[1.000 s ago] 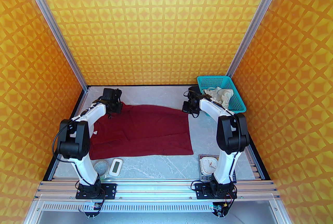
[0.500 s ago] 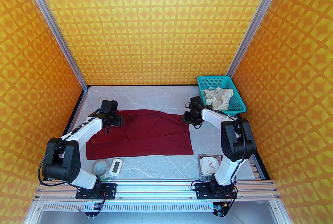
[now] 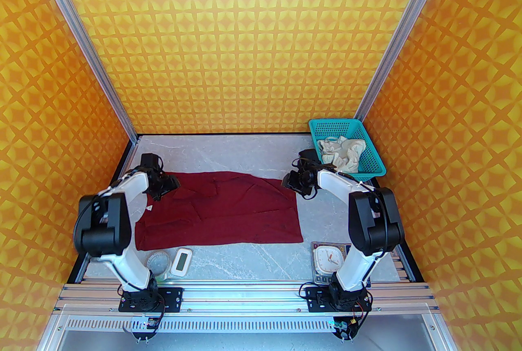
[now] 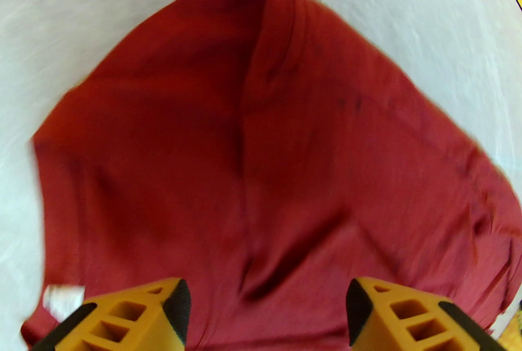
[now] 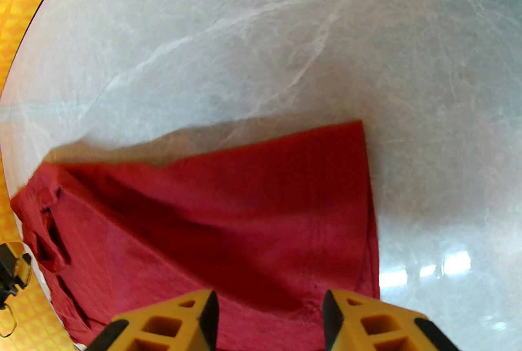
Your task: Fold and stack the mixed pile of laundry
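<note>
- shirt [image 3: 220,210]: spread on the table [image 3: 244,149], centre-left. The far edge is rumpled, with a fold ridge running inward. The near-left stretch lies just right of the left arm and is in plain view. There is a small white tag [image 3: 149,208] at its left edge.
- left gripper [image 3: 169,185]: over the shirt's far-left corner. In the wrist view its fingers [image 4: 134,316] are spread wide, with red cloth below the gap and nothing between the pads. (This view is motion-blurred: seams smear, and the bottom edge cuts off the fingers.) Cannot tell whether the tips touch the cloth.
- right gripper [image 3: 290,180]: at the shirt's far-right corner. In the wrist view its fingers [image 5: 367,325] stand apart, with the gap above the hem near that corner and nothing pinched. The finger bases are cut off at the frame bottom.
- shorts [image 3: 341,153]: crumpled in the teal basket [image 3: 334,123] at the table's far-right corner, well apart from the shirt. The lower part is behind the basket wall and the right arm. The waistband cannot be made out.
- near edge: the clock [image 3: 328,258] is partly hidden by the right arm. A white device [image 3: 181,261] with a screen sits just beside a round dish [image 3: 157,261]. The dish is partly covered by the left arm.
</note>
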Motion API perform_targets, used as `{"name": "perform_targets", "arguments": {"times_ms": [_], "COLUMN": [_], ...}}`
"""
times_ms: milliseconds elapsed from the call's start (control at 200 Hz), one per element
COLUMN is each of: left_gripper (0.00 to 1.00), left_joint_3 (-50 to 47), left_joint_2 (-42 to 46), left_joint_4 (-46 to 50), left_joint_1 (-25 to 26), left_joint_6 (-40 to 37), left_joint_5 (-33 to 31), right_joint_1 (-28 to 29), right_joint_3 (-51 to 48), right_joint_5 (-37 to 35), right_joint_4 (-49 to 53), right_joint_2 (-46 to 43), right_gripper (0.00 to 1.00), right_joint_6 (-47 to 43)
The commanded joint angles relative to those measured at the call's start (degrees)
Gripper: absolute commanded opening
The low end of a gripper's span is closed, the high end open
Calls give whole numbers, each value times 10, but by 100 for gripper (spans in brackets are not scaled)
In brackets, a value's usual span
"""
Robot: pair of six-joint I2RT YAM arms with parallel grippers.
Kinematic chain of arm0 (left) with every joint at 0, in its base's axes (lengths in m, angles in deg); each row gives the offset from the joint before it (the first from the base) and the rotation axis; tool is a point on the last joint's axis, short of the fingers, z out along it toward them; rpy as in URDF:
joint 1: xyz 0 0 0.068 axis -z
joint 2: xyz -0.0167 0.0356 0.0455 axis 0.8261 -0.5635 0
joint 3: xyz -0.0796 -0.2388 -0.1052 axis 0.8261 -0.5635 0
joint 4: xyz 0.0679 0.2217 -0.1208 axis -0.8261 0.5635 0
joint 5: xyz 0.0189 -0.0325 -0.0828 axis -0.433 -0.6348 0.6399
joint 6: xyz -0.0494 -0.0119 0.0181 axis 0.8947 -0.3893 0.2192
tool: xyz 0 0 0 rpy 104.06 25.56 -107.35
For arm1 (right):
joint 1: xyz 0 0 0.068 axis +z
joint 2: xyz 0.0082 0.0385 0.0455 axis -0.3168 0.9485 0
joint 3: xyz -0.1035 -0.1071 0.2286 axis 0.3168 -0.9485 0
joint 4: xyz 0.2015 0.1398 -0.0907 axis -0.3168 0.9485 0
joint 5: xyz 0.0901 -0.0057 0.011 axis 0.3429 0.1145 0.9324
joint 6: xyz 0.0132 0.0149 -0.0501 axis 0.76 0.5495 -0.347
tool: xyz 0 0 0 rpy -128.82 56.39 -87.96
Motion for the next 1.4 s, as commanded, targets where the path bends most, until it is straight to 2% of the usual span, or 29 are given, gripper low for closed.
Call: {"name": "perform_targets", "arguments": {"times_ms": [0,265,335,485,675,1070,1260,1395], "left_gripper": [65,58,48,19,0,0,0,0], "left_joint_3": [34,63,66,58,68,66,60,58], "left_joint_2": [-30,-73,-73,-55,-51,-14,-9,-9], "left_joint_4": [-32,-56,-65,-88,-91,-86,-87,-81], "left_joint_1": [-2,-6,-6,-7,-7,-15,-16,-16], "left_joint_6": [31,37,35,30,21,22,25,25], "left_joint_5": [28,28,28,28,46,58,59,59], "right_joint_1": [-13,-15,-15,-16,-16,-17,-12,-11], "right_joint_3": [13,11,10,-9,-56,-106,-141,-138], "right_joint_5": [27,46,44,41,47,69,104,101], "right_joint_4": [-10,-29,-32,-51,-105,-99,-153,-152], "right_joint_2": [13,20,24,31,29,-36,-48,-47], "right_gripper": [49,49,49,49,48,53,54,54], "right_joint_6": [37,66,80,160,265,350,420,429]}}
